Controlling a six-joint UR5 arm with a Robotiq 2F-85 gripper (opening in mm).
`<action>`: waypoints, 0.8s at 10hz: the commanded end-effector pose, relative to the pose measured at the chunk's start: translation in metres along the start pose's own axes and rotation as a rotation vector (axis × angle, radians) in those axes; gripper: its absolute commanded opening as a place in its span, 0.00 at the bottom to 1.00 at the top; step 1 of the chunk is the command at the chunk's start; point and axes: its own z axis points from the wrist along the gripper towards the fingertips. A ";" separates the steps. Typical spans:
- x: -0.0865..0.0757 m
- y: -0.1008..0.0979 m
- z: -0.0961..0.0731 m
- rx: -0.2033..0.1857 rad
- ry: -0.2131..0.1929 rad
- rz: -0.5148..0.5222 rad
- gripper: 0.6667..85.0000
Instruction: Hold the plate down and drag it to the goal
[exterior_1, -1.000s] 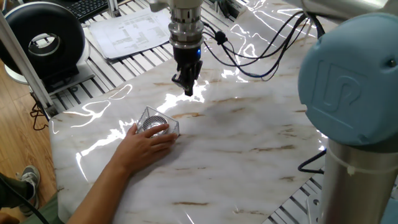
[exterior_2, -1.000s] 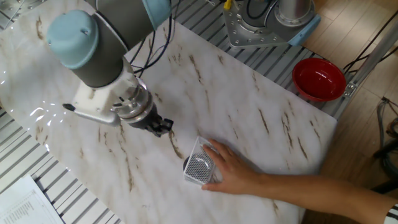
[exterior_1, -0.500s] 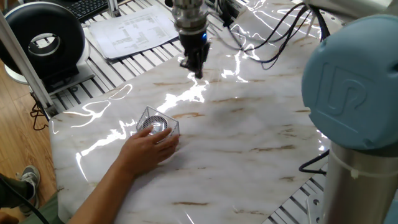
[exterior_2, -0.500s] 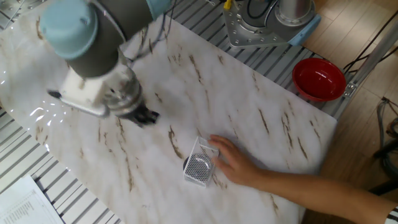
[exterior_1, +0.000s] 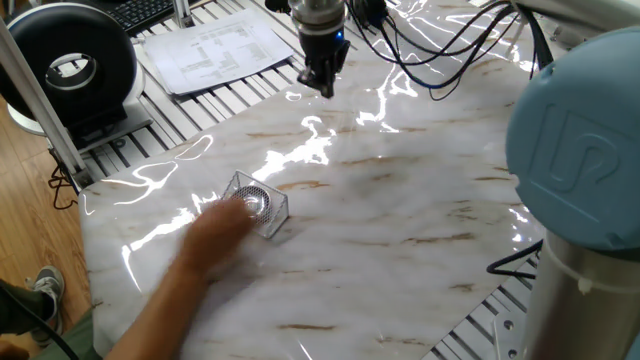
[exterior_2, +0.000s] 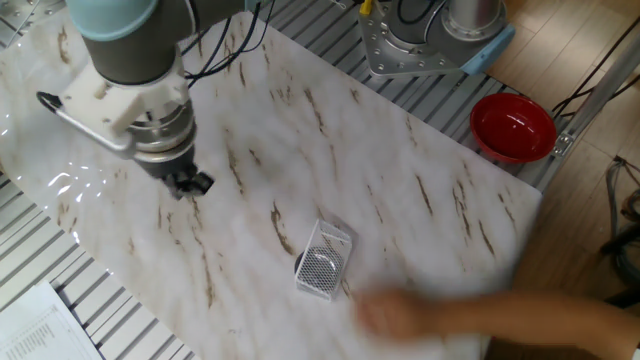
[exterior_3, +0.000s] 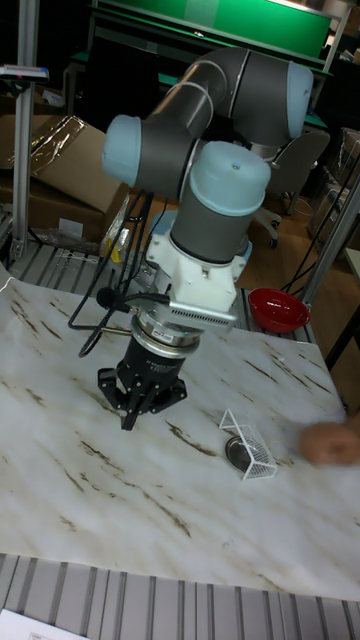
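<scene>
On one marble table (exterior_2: 420, 190): one plate (exterior_2: 318, 266), one goal (exterior_2: 327, 260), one gripper (exterior_2: 187, 184).

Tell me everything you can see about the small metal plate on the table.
The plate is a small round dish of shiny silver metal with a raised rim. It stands tilted on the marble-patterned table, leaning inside the white mesh goal. A blurred hand is close by, apart from it in this view. The gripper hangs far away from it.
</scene>
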 end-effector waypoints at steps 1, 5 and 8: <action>-0.022 -0.002 0.004 -0.022 -0.065 0.117 0.01; -0.013 0.009 0.014 -0.087 -0.043 0.138 0.01; -0.011 0.009 0.021 -0.114 -0.046 0.113 0.01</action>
